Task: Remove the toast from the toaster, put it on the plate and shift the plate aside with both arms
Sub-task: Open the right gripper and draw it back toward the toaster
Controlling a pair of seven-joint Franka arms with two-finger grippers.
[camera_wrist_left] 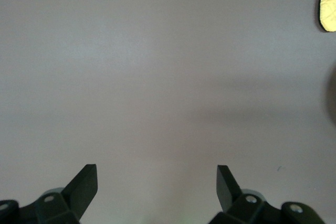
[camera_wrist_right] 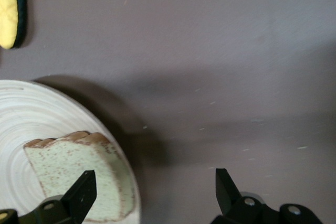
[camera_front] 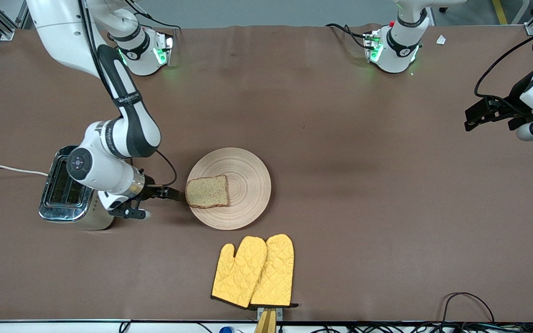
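The shiny chrome toaster (camera_front: 65,194) is partly covered by the white right arm (camera_front: 109,157), so its end toward the plate can be seen only in part. The black left gripper (camera_front: 479,115) sits at the edge of the front view, and its arm is cut off there. In the right wrist view, the round pale wooden plate (camera_wrist_right: 31,114) and the speckled brown toast slice (camera_wrist_right: 68,171) are both cut by the picture's edge. The yellow quilted oven mitt (camera_wrist_left: 328,3) shows only as a corner in the left wrist view.
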